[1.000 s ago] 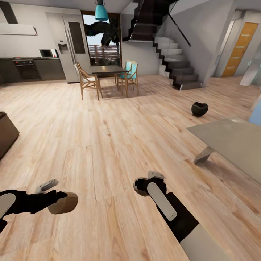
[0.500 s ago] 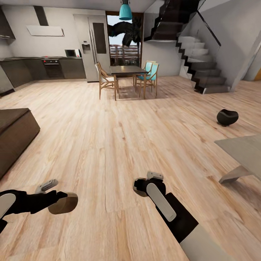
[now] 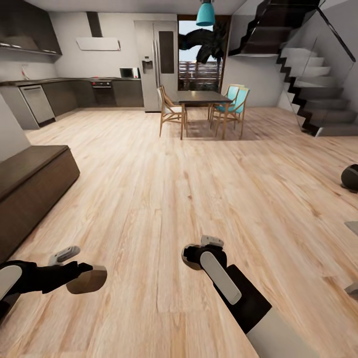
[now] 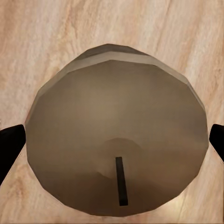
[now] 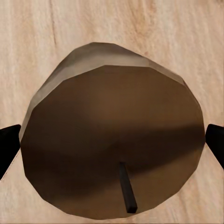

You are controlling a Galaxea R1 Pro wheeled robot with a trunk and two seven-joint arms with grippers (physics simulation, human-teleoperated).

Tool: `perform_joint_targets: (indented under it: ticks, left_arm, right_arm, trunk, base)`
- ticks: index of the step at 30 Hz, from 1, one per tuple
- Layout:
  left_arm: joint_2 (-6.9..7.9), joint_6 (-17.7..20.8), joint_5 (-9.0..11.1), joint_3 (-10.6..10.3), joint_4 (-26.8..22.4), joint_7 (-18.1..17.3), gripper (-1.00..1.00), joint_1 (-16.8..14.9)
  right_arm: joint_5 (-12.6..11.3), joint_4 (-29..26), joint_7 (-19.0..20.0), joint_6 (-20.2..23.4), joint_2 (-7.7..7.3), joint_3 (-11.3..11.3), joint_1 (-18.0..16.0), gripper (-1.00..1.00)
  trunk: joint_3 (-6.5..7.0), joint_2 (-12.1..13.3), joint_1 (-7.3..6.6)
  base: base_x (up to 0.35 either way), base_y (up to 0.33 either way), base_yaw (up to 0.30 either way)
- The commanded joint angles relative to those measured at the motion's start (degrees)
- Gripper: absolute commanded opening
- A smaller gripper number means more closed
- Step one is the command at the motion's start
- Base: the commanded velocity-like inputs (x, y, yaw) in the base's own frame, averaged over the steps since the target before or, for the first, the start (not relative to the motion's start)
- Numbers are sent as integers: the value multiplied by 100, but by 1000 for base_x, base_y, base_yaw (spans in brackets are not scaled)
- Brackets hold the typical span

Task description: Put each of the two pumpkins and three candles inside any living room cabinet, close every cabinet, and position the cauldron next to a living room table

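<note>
Fingers of the left gripper (image 3: 87, 278) were clamped on one candle (image 4: 116, 135); right gripper (image 3: 191, 257) likewise gripped a second candle (image 5: 112, 140). Both were carried over plank floor (image 3: 164, 189) w/ cabinet (image 3: 30, 184) at left, cauldron (image 3: 350, 177) far right. Step judged: transport; next, approach to cabinet needed.

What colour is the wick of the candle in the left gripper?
Dark, almost black; the candle itself is beige-tan. The left wrist view shows it best.
</note>
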Motion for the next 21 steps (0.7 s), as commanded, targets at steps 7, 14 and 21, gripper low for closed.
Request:
perform_joint_targets:
  ticks: [7, 14, 21]
  left_arm:
    - [-109, -6, 58, -3, -3, 69, -100, -8]
    - [-117, -6, 59, 10, -9, 64, -100, -8]
    - [-118, -6, 60, -17, -3, 94, -100, -8]
  right_arm:
    - [-34, -7, -50, 12, -2, 5, -5, -100]
    - [-33, -12, -50, 13, -2, 5, -5, -100]
    - [-38, -29, -50, 6, -5, 4, -5, -100]
  trunk:
    - [-5, -2, 2]
    - [31, 78, -42]
    - [157, 359, -196]
  base:
    - [280, -99, 292]
    - [45, -23, 292]
    - [1, -1, 134]
